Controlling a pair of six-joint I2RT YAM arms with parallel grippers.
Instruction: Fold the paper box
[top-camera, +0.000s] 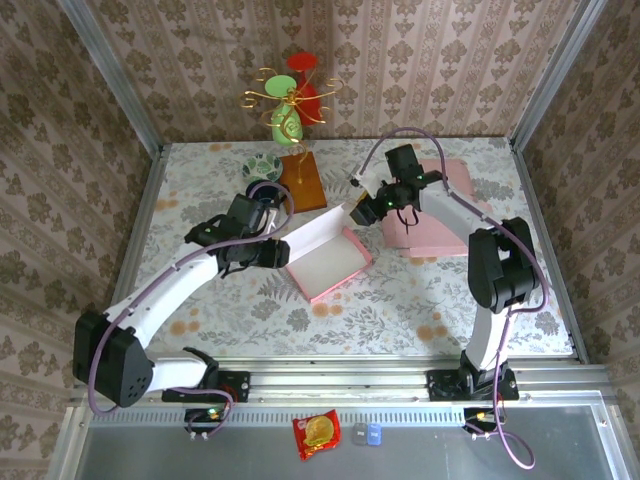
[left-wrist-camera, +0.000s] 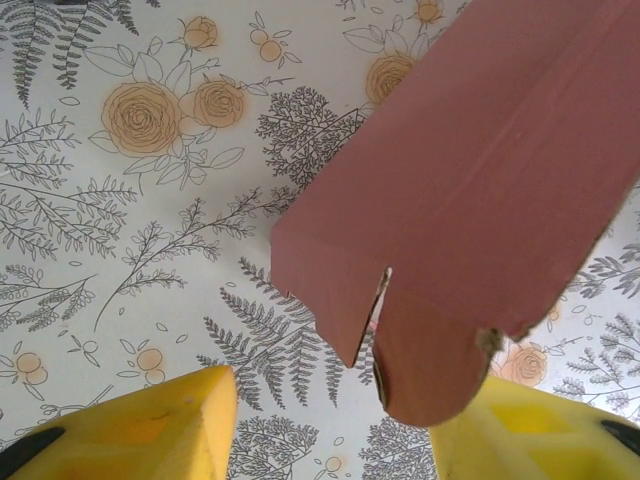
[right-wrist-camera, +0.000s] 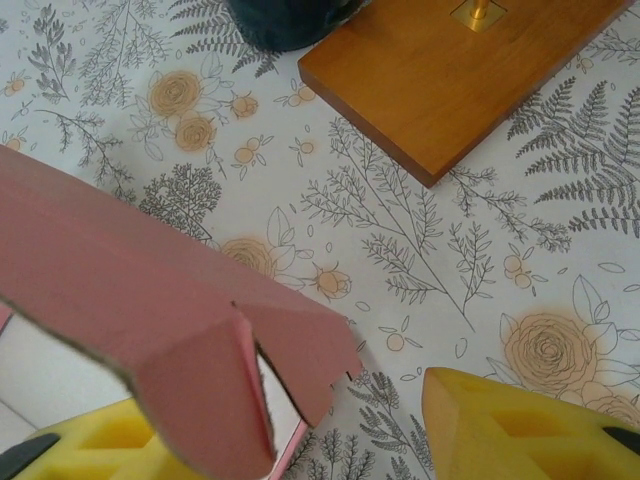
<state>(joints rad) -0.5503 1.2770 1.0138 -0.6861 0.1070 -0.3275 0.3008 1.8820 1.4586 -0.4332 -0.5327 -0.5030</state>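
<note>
Centrally, paper box (top-camera: 330, 262), raised flap spanning left gripper (top-camera: 281, 250), right gripper (top-camera: 366, 208)

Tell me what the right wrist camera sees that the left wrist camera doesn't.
Right wrist: a flat rectangular wooden base with a brass stem, and a dark rounded object beside it. Left wrist: the rounded end tab of the pink cardboard box. Both: that box, the floral tablecloth, and yellow end effector fingers at the bottom corners.

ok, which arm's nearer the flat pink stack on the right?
Right. The right arm reaches across the flat pink stack, jaws just past its left edge at the half-folded box. The left arm comes in from the box's other side, well clear of the stack.
</note>
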